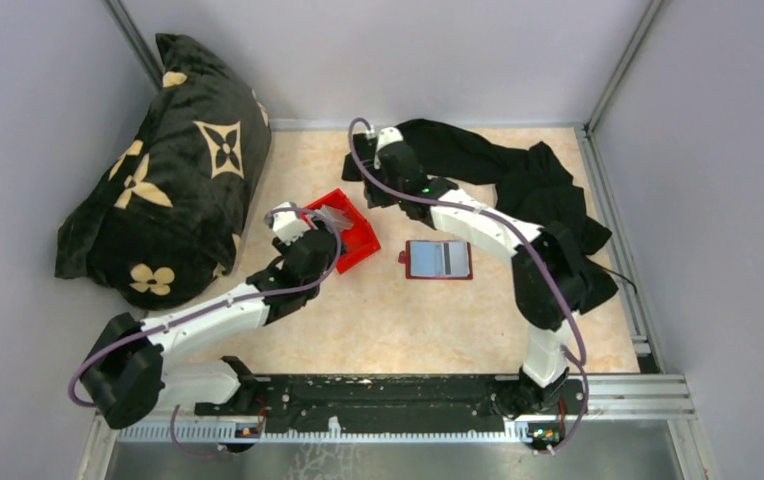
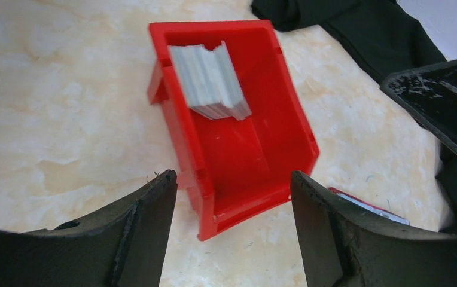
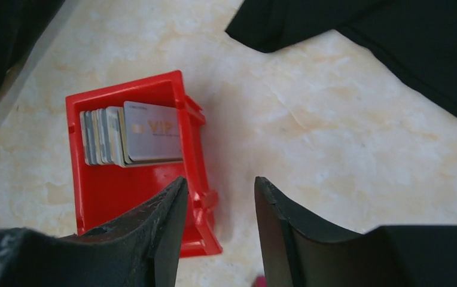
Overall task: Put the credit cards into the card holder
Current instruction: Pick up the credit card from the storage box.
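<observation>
My left gripper point(image 2: 232, 179) hovers over the near, open end of the red bin point(image 2: 298, 119), jaws spread wide and holding nothing. The credit cards point(image 2: 211, 81) stand on edge in a tight stack at the bin's other end, pale grey, and the front card shows gold "VIP" lettering. The card holder point(image 1: 439, 259) lies open and flat on the desk point(image 1: 388, 330), at about 4 o'clock from the bin and apart from it, its pale inner pockets facing up. My right gripper point(image 3: 217, 185) reaches in from the bin's 1 o'clock side, jaws apart and empty. One finger crosses the bin's side wall in its wrist view, and the other hangs over bare desk. Farther back, a black cloth point(image 1: 518, 170) sprawls at the desk's 1 o'clock. A black cushion point(image 1: 168, 170) with cream flowers slumps at 10 o'clock.
</observation>
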{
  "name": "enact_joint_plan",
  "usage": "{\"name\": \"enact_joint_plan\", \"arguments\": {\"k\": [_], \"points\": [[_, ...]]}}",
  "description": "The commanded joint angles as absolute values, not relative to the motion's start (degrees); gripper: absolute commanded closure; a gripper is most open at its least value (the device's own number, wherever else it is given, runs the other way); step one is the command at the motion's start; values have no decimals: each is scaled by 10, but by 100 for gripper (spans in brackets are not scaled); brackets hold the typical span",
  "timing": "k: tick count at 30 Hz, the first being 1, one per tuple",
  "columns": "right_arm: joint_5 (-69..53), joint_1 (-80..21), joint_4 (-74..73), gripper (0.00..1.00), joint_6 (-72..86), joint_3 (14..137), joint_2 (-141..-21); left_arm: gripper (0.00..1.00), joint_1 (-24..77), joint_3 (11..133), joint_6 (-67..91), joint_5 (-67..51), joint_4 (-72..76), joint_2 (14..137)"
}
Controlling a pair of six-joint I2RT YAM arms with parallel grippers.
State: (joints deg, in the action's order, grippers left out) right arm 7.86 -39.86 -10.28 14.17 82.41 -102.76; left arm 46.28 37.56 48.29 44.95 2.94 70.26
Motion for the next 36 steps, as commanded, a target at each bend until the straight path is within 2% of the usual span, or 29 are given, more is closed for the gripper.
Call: {"name": "enact_joint_plan", "arguments": {"k": [1,7,16,27,36], "points": [[39,-426,-134,54,111,930,-1098,24,444,348,536,462,20,673],[17,-452,-172,53,97,1040,-1188,22,406,326,584,444,1,670],[6,-463,-204,53,90,1153,-1288,22,351,289,593,395,49,677],[4,-463,-221,53,89,1212,-1346,22,326,273,587,383,73,685],[-37,-452,-211,53,126,1194,-1354,22,309,261,581,368,90,699]]}}
